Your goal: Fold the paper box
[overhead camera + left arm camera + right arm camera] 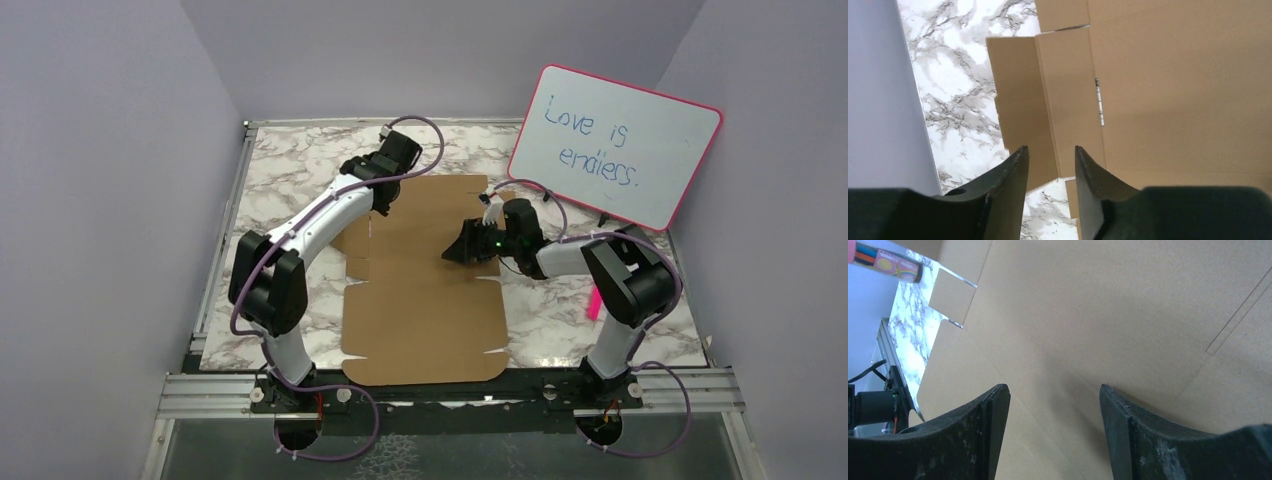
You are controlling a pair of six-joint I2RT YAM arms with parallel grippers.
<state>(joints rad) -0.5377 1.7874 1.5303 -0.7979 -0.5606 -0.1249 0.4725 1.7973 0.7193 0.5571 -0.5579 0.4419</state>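
The paper box is a plain brown die-cut sheet lying flat on the marble table, with its flaps spread out. My left gripper hovers over the sheet's far left corner. In the left wrist view my left gripper is open with a narrow gap, nothing in it, above a side flap. My right gripper sits low over the middle of the sheet. From the right wrist, my right gripper is open wide and holds nothing, just above the bare cardboard.
A pink-rimmed whiteboard with blue writing leans at the back right. A pink marker lies on the table by the right arm. A metal rail runs along the near edge. Lilac walls close in on three sides.
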